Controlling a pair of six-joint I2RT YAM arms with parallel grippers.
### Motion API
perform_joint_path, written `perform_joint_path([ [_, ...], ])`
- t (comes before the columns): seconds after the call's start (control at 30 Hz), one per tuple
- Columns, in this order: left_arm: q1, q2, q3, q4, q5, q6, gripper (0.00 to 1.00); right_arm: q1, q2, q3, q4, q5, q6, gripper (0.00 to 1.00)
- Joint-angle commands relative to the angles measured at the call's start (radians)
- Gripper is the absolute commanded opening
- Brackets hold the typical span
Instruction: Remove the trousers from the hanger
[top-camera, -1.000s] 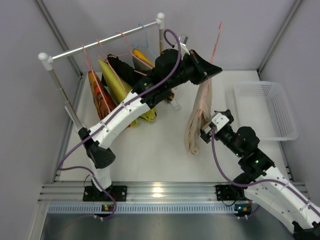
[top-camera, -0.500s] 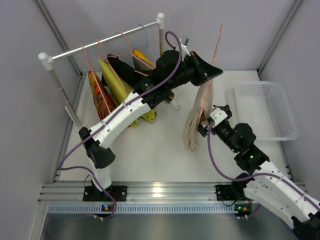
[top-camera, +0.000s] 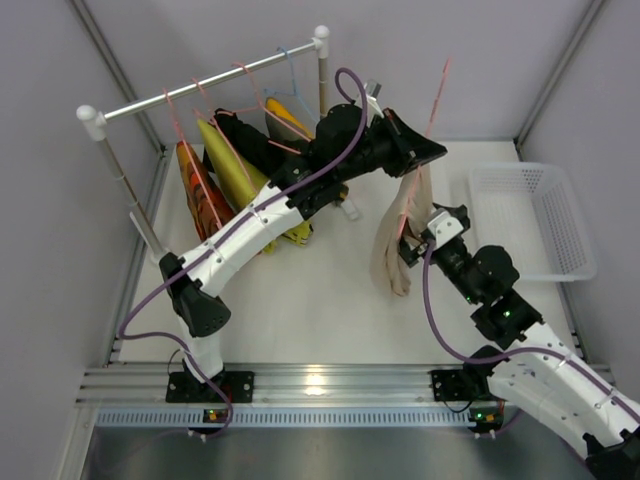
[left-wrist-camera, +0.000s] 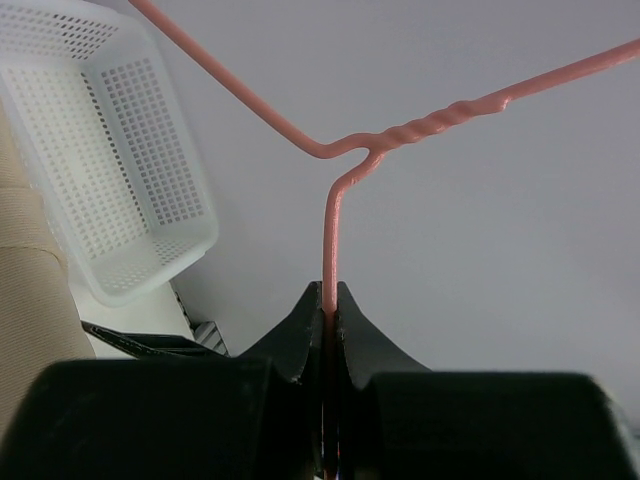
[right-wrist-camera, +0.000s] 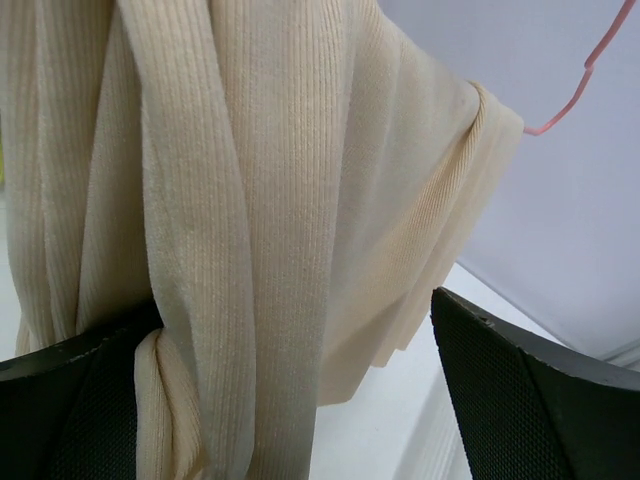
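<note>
The pale beige trousers hang folded over a pink wire hanger held up in the air right of the rack. My left gripper is shut on the hanger's wire stem, its jaws pinched tight around it. My right gripper is open and pushed up against the hanging cloth. In the right wrist view the ribbed beige trousers fill the gap between its two spread fingers. Orange-red patterned trousers hang on the rack at the left.
A white clothes rail on two posts carries more pink hangers with yellow and black garments. A white perforated basket stands on the table at the right, also seen in the left wrist view. Grey walls enclose the cell.
My right gripper has moved up and forward to the beige trousers, which now lie between its fingers. The left gripper with the hanger has barely moved.
</note>
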Motion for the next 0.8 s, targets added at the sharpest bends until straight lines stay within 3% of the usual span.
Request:
perform_joint_path([
  [0.0,0.004,-0.066,-0.010,0.121,0.030,-0.030,0.00,0.021,0.014,0.043,0.091,-0.021,-0.003,0.99],
  [0.1,0.004,-0.069,-0.022,0.122,0.041,-0.033,0.00,0.021,0.029,0.050,0.101,-0.033,-0.004,0.75],
  [0.13,0.004,-0.070,-0.025,0.122,0.046,-0.035,0.00,0.021,0.034,0.053,0.098,-0.031,0.000,0.59],
  [0.2,0.004,-0.075,-0.033,0.122,0.053,-0.040,0.00,0.020,0.040,0.056,0.098,-0.018,0.009,0.48],
  [0.23,0.004,-0.076,-0.034,0.127,0.058,-0.043,0.00,0.021,0.042,0.058,0.098,-0.002,0.013,0.32],
  [0.3,0.004,-0.084,-0.040,0.128,0.062,-0.044,0.00,0.018,0.042,0.060,0.094,0.016,0.020,0.21],
  [0.37,0.004,-0.092,-0.042,0.127,0.067,-0.040,0.00,0.012,0.038,0.067,0.088,0.042,0.034,0.03],
  [0.77,0.024,-0.128,-0.091,0.116,0.055,0.031,0.00,-0.040,-0.026,0.243,-0.017,0.041,0.126,0.00],
])
